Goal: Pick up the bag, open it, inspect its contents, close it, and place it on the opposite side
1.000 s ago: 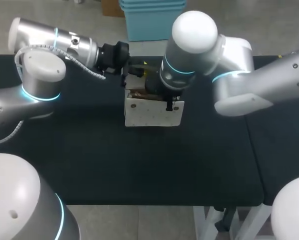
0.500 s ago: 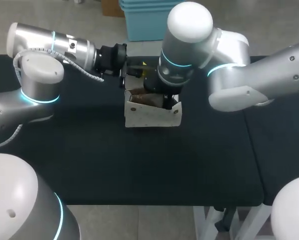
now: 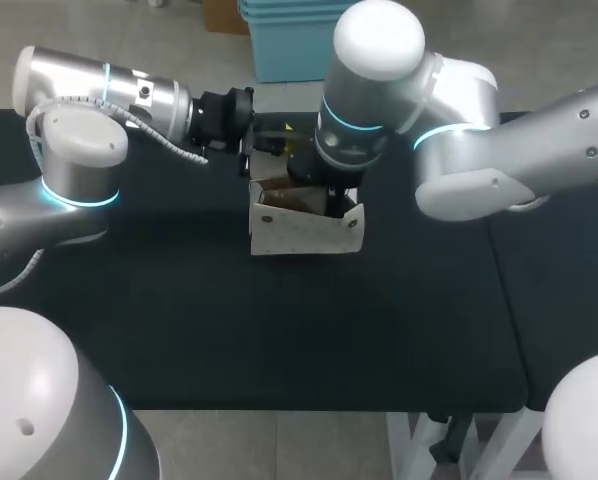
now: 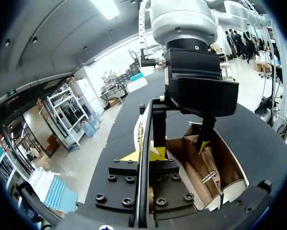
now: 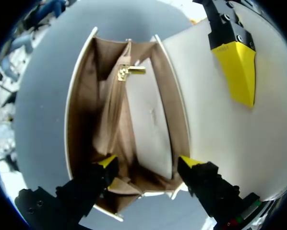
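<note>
My left arm point(image 3: 99, 90) lies level from 9 o'clock, left hand point(image 4: 143, 155) pinched tight on the flap of the white bag point(image 3: 299, 232). The right hand point(image 5: 147, 162) points down, fingers spread wide in the bag's mouth, at the desk's point(image 3: 279, 330) 12 o'clock.

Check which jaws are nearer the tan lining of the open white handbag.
Right. The right jaws stand spread inside the open white handbag, tips down by the tan lining. The left jaws are outside it, clamped on the white flap folded out beside the opening.
</note>
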